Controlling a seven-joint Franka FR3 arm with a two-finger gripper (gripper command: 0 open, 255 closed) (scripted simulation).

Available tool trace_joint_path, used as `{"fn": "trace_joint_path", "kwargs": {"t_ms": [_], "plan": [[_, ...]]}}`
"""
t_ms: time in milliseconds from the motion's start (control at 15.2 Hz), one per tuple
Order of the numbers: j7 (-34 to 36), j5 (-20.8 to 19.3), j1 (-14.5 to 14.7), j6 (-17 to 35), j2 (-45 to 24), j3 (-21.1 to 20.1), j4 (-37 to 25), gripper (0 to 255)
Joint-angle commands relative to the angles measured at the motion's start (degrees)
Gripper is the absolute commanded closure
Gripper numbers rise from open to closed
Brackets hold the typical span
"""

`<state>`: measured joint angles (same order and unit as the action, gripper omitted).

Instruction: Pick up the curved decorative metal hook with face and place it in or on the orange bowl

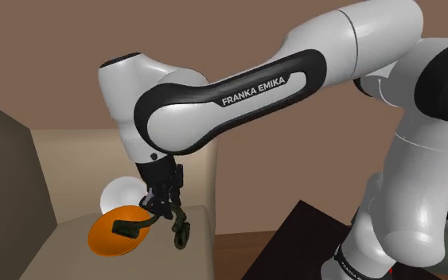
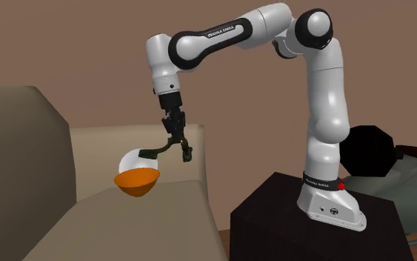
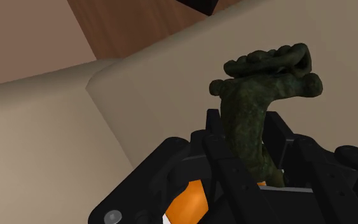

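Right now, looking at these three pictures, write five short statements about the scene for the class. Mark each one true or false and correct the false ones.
1. The claw is shut on a dark green hook. True.
2. The hook lies loose inside the orange bowl. False: the claw clasps it in the air over the bowl.
3. The bowl sits on a beige sofa. True.
4. The robot's stand is a white box. False: it is a dark box.
5. A white ball sits right by the bowl. True.
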<state>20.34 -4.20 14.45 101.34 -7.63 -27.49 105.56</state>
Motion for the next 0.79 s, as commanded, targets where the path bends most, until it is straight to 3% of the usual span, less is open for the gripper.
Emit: {"fn": "trace_joint_path", "kwargs": {"t_ms": [0, 396, 660, 726], "plan": [[0.1, -1.91, 0.2, -1.8, -4.15, 0.39, -5.5, 255], [-0.56, -7.47, 2.87, -10.55, -18.6, 2.13, -27.6, 255], [-2.49, -11.29, 7.26, -20.07, -31.7, 4.05, -50.22, 255], [-2.79, -11.6, 7.85, -21.15, -33.1, 4.34, -52.79, 255]]}}
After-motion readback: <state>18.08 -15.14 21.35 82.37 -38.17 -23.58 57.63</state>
